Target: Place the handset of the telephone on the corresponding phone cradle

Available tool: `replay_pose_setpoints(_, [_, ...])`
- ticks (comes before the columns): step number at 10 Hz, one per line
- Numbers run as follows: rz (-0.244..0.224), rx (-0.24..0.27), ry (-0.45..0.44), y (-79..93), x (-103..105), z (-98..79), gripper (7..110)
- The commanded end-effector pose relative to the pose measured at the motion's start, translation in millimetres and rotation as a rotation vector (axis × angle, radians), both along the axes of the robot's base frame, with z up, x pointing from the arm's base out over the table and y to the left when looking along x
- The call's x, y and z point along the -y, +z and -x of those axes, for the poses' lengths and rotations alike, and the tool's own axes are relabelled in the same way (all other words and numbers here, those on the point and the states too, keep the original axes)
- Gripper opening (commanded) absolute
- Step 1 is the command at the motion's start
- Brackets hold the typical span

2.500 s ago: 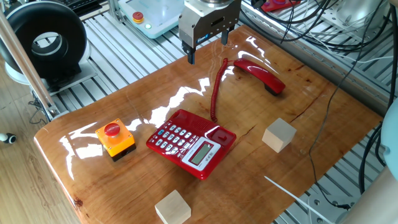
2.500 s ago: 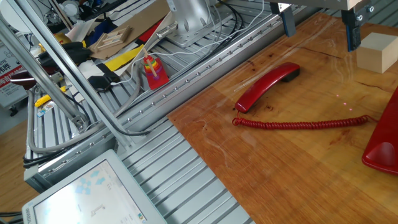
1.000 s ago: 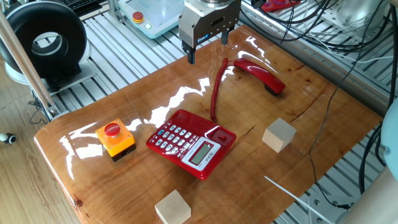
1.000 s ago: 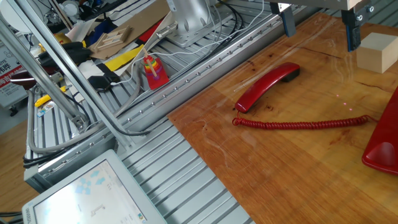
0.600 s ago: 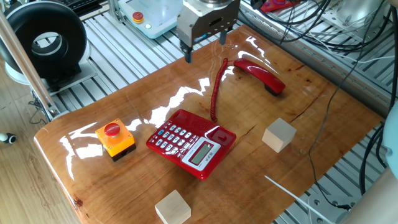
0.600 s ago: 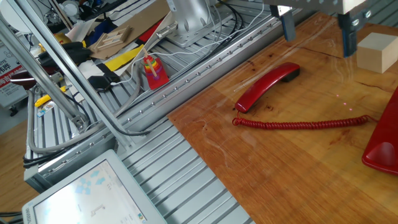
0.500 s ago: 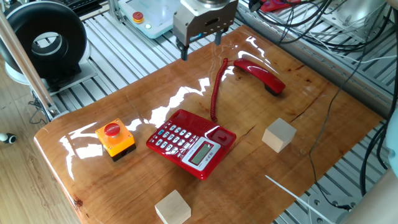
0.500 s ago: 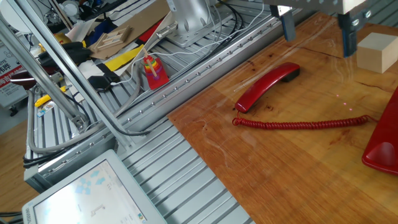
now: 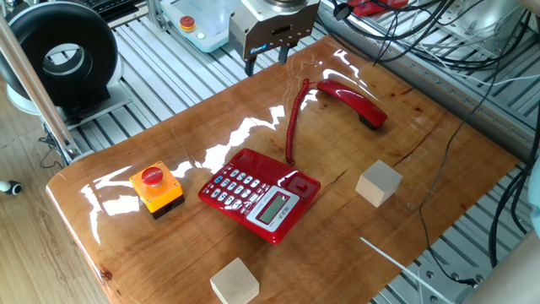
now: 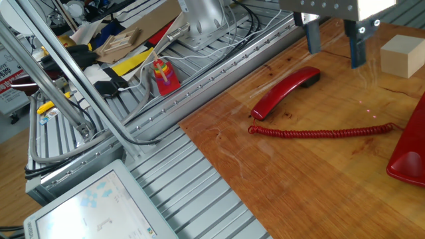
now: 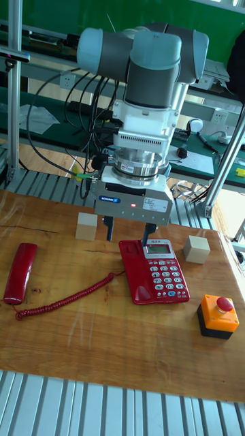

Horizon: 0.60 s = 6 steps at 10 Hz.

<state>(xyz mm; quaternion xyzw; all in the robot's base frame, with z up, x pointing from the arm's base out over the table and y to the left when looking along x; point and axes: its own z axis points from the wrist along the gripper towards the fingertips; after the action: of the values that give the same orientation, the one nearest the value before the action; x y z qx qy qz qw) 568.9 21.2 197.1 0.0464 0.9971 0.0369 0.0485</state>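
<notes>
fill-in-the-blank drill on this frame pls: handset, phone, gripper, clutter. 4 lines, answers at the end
1. The handset lies on the ___, not on the phone cradle.
2. A red coiled ___ joins the handset to the telephone.
3. The gripper hangs above the table with its jaws ___ and nothing between them.
4. The orange box carries a round ___ button on top.

Missing words: table; cord; open; red
</notes>
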Motion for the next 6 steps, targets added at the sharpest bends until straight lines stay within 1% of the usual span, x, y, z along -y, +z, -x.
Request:
replay_pose_setpoints(1, [-0.03, -0.038, 0.062, -0.4, -11.3, 11.7, 7])
replay_pose_setpoints(2, [-0.022, -0.049, 0.083, -1.9, -10.3, 15.0, 7])
replay_pose_setpoints(3, [0.003, -0.079, 0.093, -5.0, -5.0, 23.0, 7])
replay_pose_setpoints(4, [0.045, -0.133, 0.089, -5.6, 5.2, 36.4, 7])
replay_pose_setpoints(5, [0.103, -0.171, 0.108, -5.4, 20.6, 45.3, 7])
replay_pose_setpoints(6, [0.111, -0.142, 0.1, -6.7, 22.7, 38.1, 7])
